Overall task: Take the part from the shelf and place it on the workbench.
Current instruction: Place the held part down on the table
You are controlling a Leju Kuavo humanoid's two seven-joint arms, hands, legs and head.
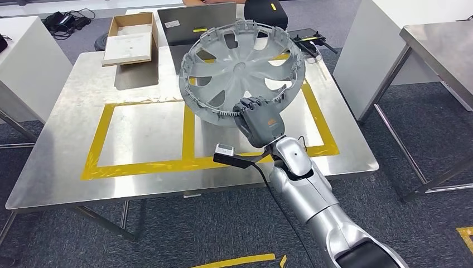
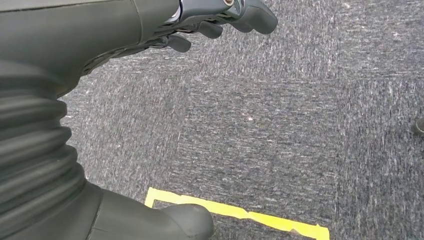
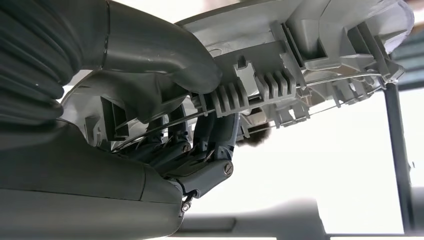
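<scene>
The part is a grey plastic wheel cover [image 1: 242,70] with spokes and rim clips. My right hand [image 1: 257,119] grips its near rim and holds it tilted above the steel workbench [image 1: 67,151], over the right-hand yellow-taped rectangle. In the right wrist view the thumb and fingers [image 3: 210,145] clamp the ribbed rim of the wheel cover [image 3: 280,75]. My left hand [image 2: 210,20] hangs over grey carpet with its fingers apart and nothing in them.
Yellow tape [image 1: 188,131] marks two rectangles on the bench. An open cardboard box [image 1: 131,38], a grey case [image 1: 192,25] and a remote controller [image 1: 309,42] lie at the far edge. Other tables stand left [image 1: 25,61] and right [image 1: 440,44]. Yellow floor tape [image 2: 240,212] runs under the left hand.
</scene>
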